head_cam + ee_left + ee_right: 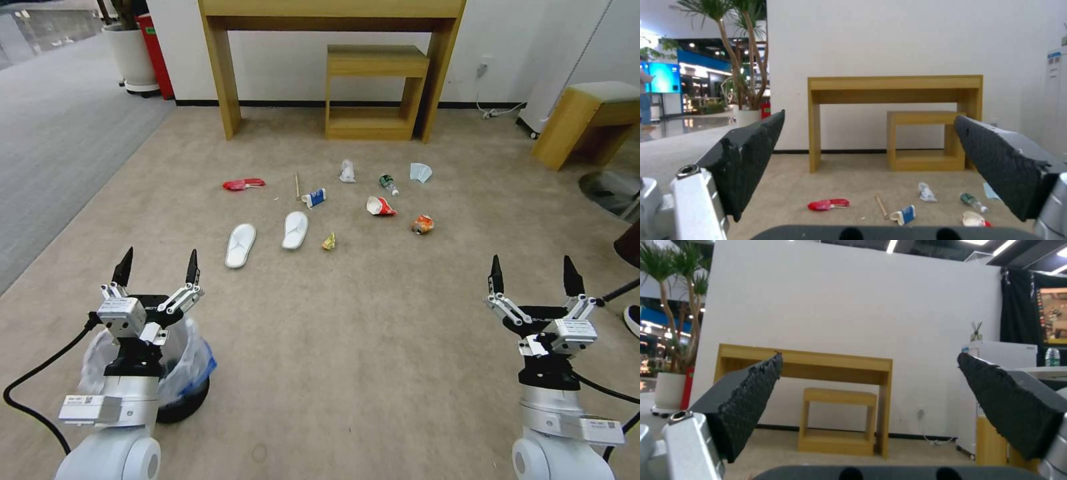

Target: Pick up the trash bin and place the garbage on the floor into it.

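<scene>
Head view shows the beige carpet floor (347, 333) spread out before a tall wooden table (331, 13) with a smaller wooden shelf unit (373, 90) tucked under it against the white wall. Near the robot, low on its left, the black trash bin (183, 400) with its bluish plastic liner stands on the carpet, partly hidden behind the left arm. The left gripper (159, 263) hangs just above the bin with its fingers spread wide, holding nothing. The right gripper (533, 272) hovers over bare carpet on the other side, also spread wide and empty. Well ahead of both, the garbage lies scattered: two white slippers (240, 244) side by side, a red wrapper (243, 184), a red-white cup (381, 207), a blue-white cup (314, 197), a crushed orange can (422, 225), a blue mask (420, 172), a white bag (347, 171), a green-labelled bottle (388, 183), a wooden stick (297, 186) and a small yellow scrap (329, 241).
</scene>
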You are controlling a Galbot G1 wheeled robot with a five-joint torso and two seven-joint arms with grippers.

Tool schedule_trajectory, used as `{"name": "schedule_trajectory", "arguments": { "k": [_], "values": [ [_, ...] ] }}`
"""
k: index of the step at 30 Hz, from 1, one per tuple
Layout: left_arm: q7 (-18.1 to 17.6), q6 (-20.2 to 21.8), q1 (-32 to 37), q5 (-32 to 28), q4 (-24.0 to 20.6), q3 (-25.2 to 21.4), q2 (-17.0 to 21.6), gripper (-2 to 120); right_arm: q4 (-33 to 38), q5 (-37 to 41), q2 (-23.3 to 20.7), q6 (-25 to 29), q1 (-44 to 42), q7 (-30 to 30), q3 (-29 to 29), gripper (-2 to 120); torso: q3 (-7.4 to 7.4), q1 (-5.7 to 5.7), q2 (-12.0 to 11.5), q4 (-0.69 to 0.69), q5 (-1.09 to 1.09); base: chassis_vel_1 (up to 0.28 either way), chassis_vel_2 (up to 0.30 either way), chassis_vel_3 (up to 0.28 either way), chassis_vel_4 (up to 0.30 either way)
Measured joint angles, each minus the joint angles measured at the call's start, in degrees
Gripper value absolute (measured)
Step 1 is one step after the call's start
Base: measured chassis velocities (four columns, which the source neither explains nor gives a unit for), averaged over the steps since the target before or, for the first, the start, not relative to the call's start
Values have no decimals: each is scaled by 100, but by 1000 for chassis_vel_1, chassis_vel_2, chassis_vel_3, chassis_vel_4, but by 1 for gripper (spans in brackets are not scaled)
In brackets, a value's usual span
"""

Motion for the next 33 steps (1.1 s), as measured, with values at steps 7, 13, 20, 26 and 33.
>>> {"name": "schedule_trajectory", "arguments": {
  "k": [7, 13, 20, 26, 33],
  "values": [
    [5, -17, 21, 34, 5, 15, -16, 100, 14, 22, -2, 39, -6, 16, 6, 100, 0, 0, 0, 0, -1, -125, 128, 109, -116],
    [7, -4, 9, 35, 46, -31, -12, 100, 4, 36, -20, 52, 2, 29, 13, 100, -3, 0, 1, 0, -1, 24, -24, -23, 18],
    [-16, 125, -7, 21, 47, -125, 36, 100, -34, 45, -44, 52, 51, 43, 22, 100, -2, 0, 1, 0, -1, 0, 0, 0, 0],
    [-24, 156, -9, 30, 30, -124, 30, 100, -57, 14, -47, 59, 76, 49, 40, 100, -2, 0, 1, 0, -1, 0, 0, 0, 0],
    [-27, 163, -12, 38, 31, -107, 20, 100, -59, 6, -43, 79, 82, 48, 39, 100, -2, 0, 1, 0, -1, 9, 4, -6, -8]
  ]
}}
